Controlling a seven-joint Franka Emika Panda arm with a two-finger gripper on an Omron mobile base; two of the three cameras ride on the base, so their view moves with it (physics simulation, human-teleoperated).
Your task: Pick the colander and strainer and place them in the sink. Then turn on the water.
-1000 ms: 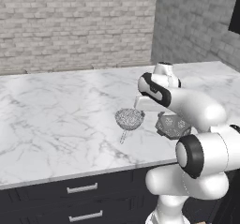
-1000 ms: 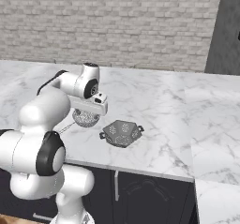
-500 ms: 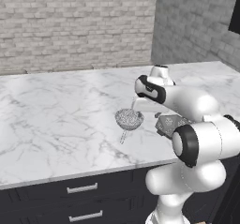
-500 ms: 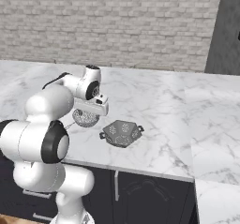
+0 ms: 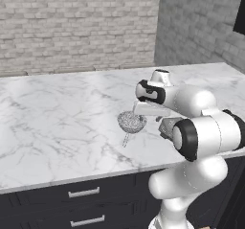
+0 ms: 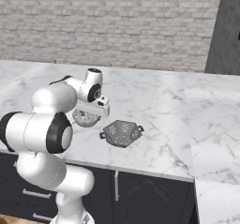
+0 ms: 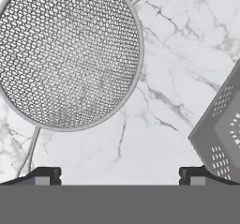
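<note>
Nothing placed yet: round speckled light-grey mesh strainer (image 7: 68, 54) and dark-grey faceted perforated colander (image 6: 121, 133) both resting on white marble surface (image 5: 57, 113), colander just beside strainer, fingers (image 7: 44, 175) spread wide and empty above them.

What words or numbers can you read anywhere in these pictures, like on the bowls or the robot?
There are none to read.
The strainer has only mesh, no label.
The colander has holes but no writing.
The marble counter, the brick wall and the robot arm carry no words, numbers or signs.
</note>
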